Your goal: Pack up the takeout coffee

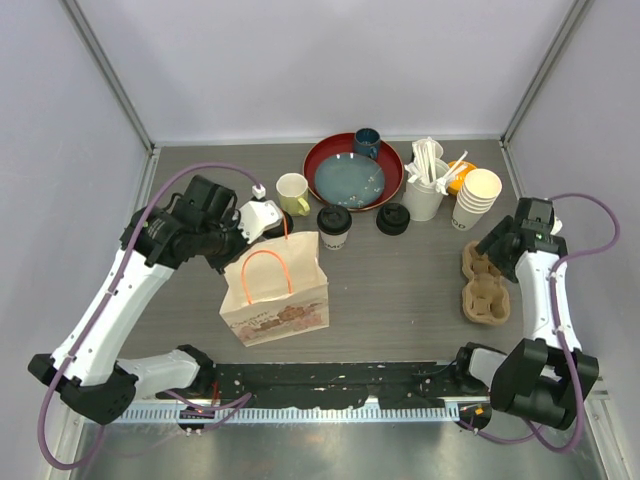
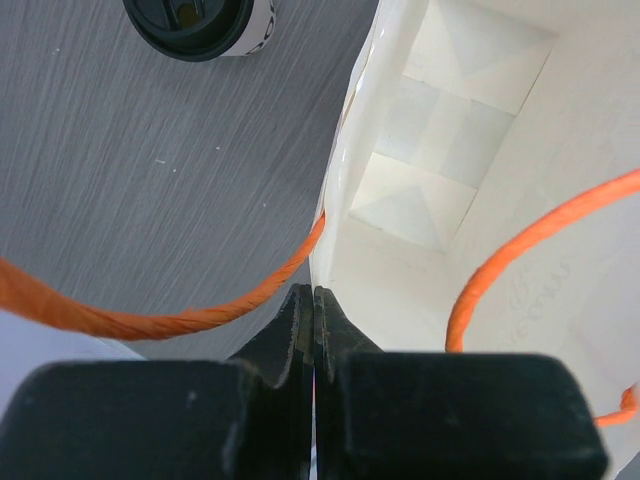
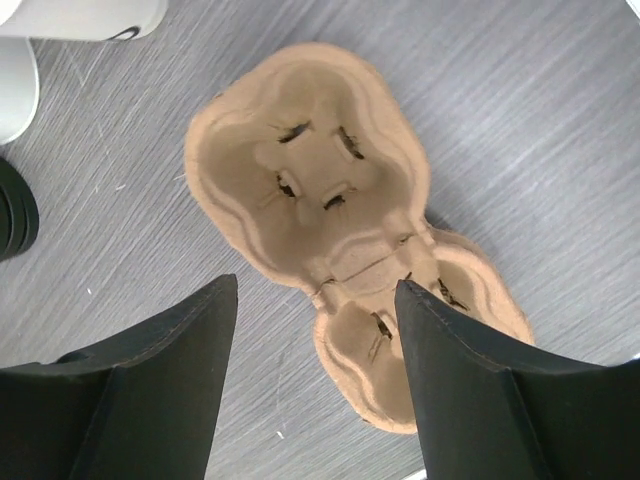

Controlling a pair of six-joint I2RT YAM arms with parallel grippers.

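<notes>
One takeout coffee cup [image 1: 334, 226], cream-white with a black lid, stands just behind the paper bag [image 1: 274, 288]; it also shows in the left wrist view [image 2: 200, 20]. A second black lid [image 1: 393, 218] sits to its right; it has no cup under it. My left gripper [image 1: 272, 228] is shut on the back rim of the open bag [image 2: 340, 180], between its orange handles [image 2: 200, 315]. My right gripper [image 1: 497, 246] is open and empty just above a brown pulp cup carrier [image 1: 485, 282], whose two wells [image 3: 320, 190] are empty. The right gripper [image 3: 315, 290] straddles the carrier's near well.
Behind the cup and loose lid are a red plate [image 1: 322, 160] holding a blue plate [image 1: 350, 178], a dark blue cup [image 1: 367, 142], a pale yellow mug [image 1: 293, 193], a white holder of utensils [image 1: 424, 195] and a stack of paper cups [image 1: 476, 198]. Walls enclose the table.
</notes>
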